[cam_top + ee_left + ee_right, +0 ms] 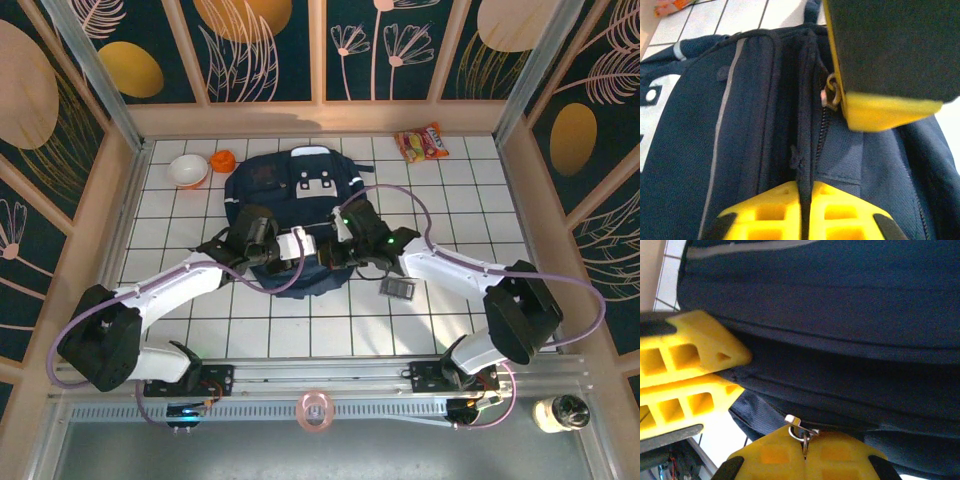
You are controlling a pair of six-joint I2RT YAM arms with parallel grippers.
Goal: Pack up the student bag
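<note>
Looks like the unzipping step. Bag (270, 185) flat at centre of the top view. Left gripper (802, 192) pinched on a dark cord (801, 125) by the seam; right gripper (804, 440) clamped on the zip pull (796, 421). Next, probably: brace the seam, draw the pull along.

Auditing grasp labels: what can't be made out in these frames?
Top view: student bag zipper, hidden under left arm and right arm.
Top view: flat dark item beside right arm, too small to identify.
Right wrist view: zipper pull in right gripper, half hidden between the fingers.
</note>
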